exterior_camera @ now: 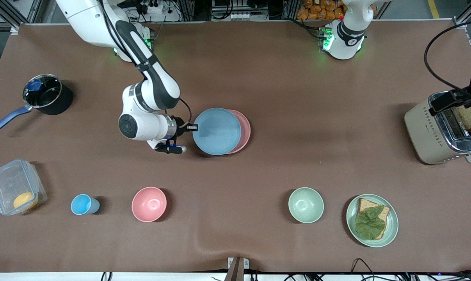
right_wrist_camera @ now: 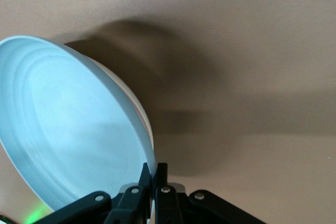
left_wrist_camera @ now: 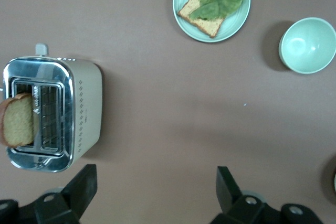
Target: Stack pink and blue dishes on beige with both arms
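My right gripper (exterior_camera: pixel 192 127) (right_wrist_camera: pixel 155 167) is shut on the rim of the light blue plate (exterior_camera: pixel 216 131) (right_wrist_camera: pixel 68 129), at the edge toward the right arm's end of the table. The blue plate lies tilted over the pale pink plate (exterior_camera: pixel 246 130), covering most of it; only a crescent of pink shows. I cannot tell whether the two touch. The beige plate is hidden in every view. My left gripper (exterior_camera: pixel 452 100) (left_wrist_camera: pixel 156 187) hangs open and empty over the toaster (exterior_camera: pixel 442 132) (left_wrist_camera: pixel 52 114), and that arm is moving.
A dark pot (exterior_camera: pixel 46 95), a clear box (exterior_camera: pixel 16 187), a blue cup (exterior_camera: pixel 83 204) and a deep pink bowl (exterior_camera: pixel 149 204) stand toward the right arm's end. A green bowl (exterior_camera: pixel 306 205) and a green plate with bread (exterior_camera: pixel 372 220) sit nearer the front camera.
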Robot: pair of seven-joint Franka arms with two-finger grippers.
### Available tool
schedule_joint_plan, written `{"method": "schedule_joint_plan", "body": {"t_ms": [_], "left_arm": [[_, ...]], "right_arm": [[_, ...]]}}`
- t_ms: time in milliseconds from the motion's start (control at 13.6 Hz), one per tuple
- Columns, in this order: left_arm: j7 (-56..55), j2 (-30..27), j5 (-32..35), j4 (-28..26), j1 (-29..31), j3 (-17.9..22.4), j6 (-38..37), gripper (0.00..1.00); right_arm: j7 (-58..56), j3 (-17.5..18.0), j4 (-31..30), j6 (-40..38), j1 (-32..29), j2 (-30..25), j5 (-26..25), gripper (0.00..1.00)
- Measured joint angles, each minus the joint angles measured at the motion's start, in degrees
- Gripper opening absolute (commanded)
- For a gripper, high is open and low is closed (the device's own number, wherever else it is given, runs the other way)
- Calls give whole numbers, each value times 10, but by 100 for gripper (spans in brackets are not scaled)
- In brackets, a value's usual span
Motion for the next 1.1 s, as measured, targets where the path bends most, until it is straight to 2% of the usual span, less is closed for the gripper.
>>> {"method": "schedule_joint_plan", "body": {"t_ms": [220,513,587,660,880,1100], "left_arm": [[3,-12,0,-1,-9,0,-35,100],[3,-15,0,-4,-29,0,-42,100],[3,-15,0,-5,-32,0,-43,100],[3,-15,0,-6,-34,0,-43,100],[10,-15,0,-8,-35,0,-44,100],[12,-15,0,-9,-35,0,-44,100]], "right_arm": [[25,0,-4,26,29,0,0,0],[39,0,-21,62,52,1,0,0],[39,0,-26,68,56,1,1,63],[41,0,-28,70,57,1,1,100],[44,-8,-27,67,57,0,1,100],[38,-40,-13,5,47,-23,-10,100]]}}
